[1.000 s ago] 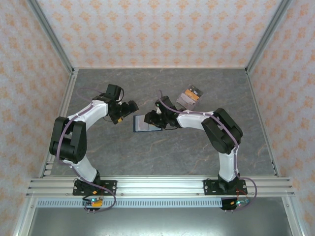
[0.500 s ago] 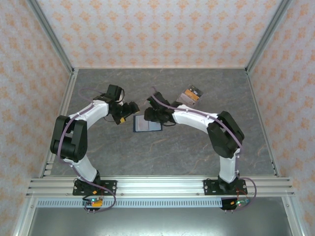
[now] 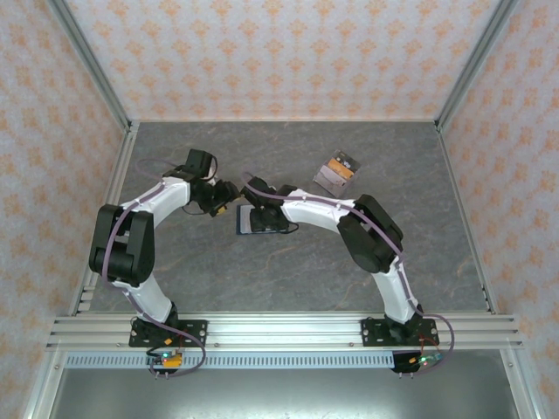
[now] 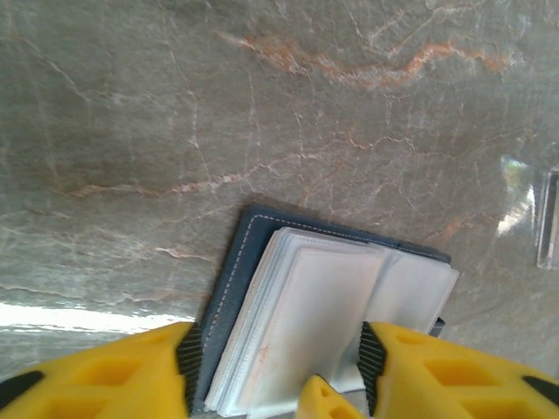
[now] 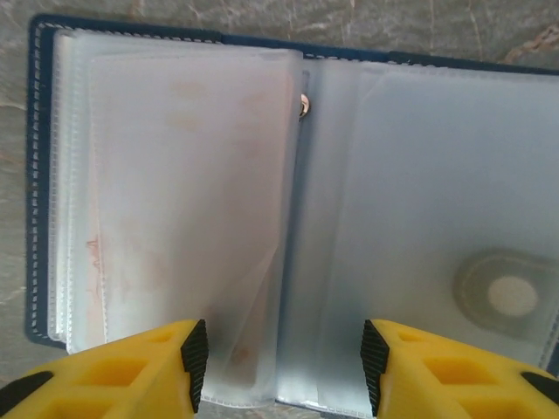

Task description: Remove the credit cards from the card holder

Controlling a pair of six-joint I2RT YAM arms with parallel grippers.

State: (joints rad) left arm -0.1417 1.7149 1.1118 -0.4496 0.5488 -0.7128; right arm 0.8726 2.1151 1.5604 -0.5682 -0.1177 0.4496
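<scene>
- Credit cards (image 3: 337,173) piled on the surface (image 3: 419,262); the open card holder (image 3: 266,223) looks empty, probably nearly done.
- Right claw (image 5: 281,358) apart above it; left claw (image 4: 275,358) straddles it, grip unclear.

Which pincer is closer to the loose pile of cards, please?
Right. The right pincer is over the open card holder, left of the pile and nearer the arm bases; the left pincer is at the holder's left side, farther from the pile.
</scene>
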